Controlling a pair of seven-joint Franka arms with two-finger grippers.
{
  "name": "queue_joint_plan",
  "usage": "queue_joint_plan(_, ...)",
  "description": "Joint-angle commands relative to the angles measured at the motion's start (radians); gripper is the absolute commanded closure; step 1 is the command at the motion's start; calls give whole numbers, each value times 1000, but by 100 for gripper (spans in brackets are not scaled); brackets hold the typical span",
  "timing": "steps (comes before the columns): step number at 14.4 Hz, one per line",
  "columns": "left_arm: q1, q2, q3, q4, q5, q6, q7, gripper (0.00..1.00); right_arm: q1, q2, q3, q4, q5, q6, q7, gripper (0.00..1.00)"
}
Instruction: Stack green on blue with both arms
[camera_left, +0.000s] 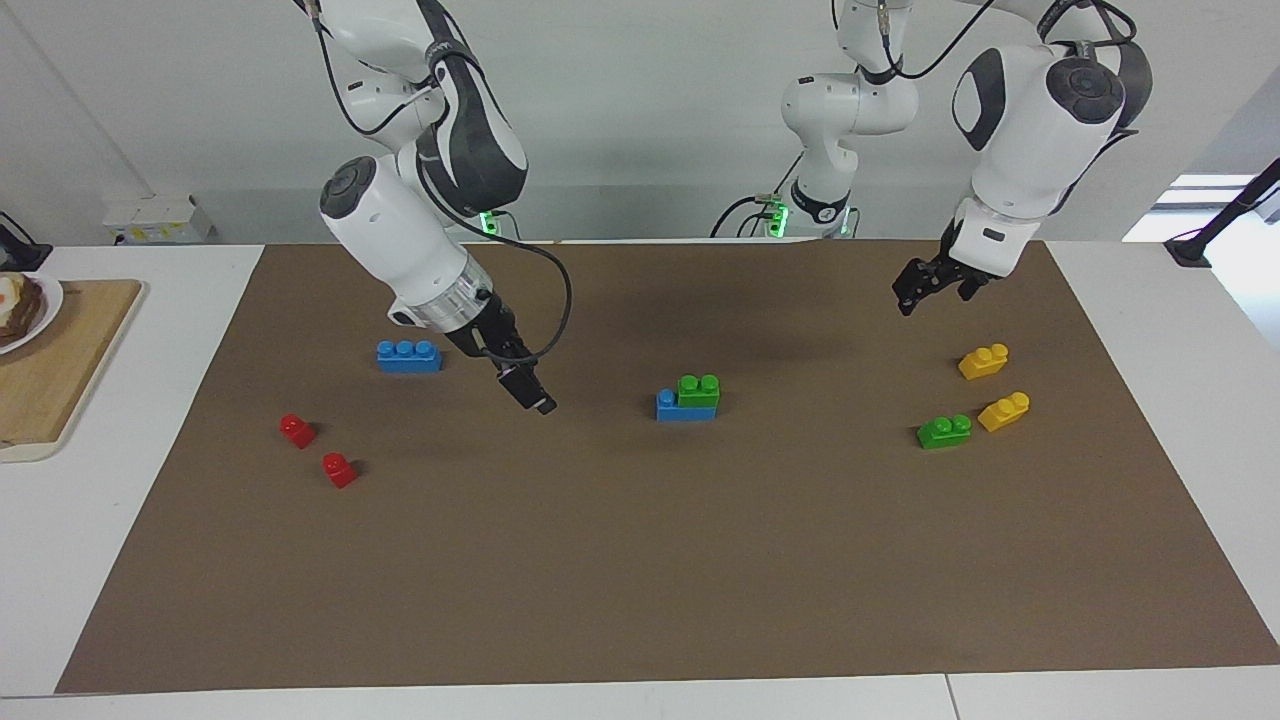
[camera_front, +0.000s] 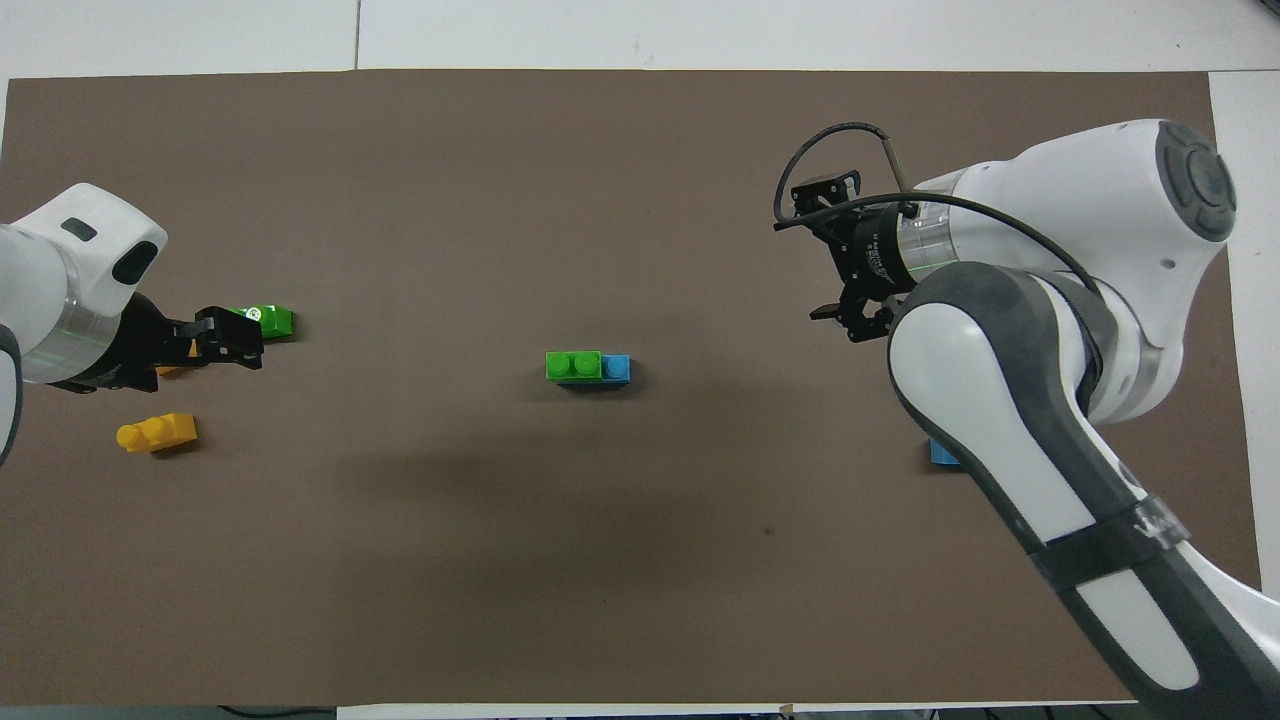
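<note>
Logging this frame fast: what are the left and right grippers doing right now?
Left gripper: empty, up over the mat near the yellow bricks; jaws open.
Right gripper: jaws open, empty, over bare mat beside the lone blue brick.

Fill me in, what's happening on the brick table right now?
A green brick already sits on a blue brick mid-mat, covering two of its studs. Neither arm holds anything. The right gripper hangs over bare mat between that stack and the other blue brick. The left gripper hangs over the mat near the yellow bricks and the spare green brick. Two red bricks lie untouched.
</note>
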Motion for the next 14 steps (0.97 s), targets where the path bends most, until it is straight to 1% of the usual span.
queue_joint_plan(1, 11, 21, -11, 43, 2, -32, 50, 0, -84, -20, 8, 68, -87, -142, -258, 1)
queue_joint_plan(3, 10, 28, -11, 63, 0, -42, 65, 0, -120, -56, 8, 85, -176, -230, -425, 1)
queue_joint_plan(5, 2, 48, -10, 75, -3, -51, 66, 0, -146, -98, 8, 102, -242, -304, -553, 1)
queue_joint_plan(8, -1, 54, -5, 83, -4, -68, 79, 0, -183, -153, 6, 108, -286, -385, -720, 1)
queue_joint_plan(9, -4, 67, -2, 116, -6, -77, 91, 0, -192, -170, 5, 110, -308, -406, -778, 1)
queue_joint_plan(10, -6, 91, -2, 159, -7, -118, 91, 0, -193, -185, 3, 110, -337, -431, -841, 1)
queue_joint_plan(11, -6, 99, -2, 193, -24, -155, 92, 0, -195, -207, 3, 110, -375, -462, -914, 1)
queue_joint_plan(12, -7, 96, -1, 196, -26, -155, 94, 0, -202, -225, 1, 110, -391, -486, -965, 1)
queue_joint_plan(14, -16, 96, 3, 193, -26, -131, 94, 0, -236, -237, 0, 114, -392, -528, -1038, 1)
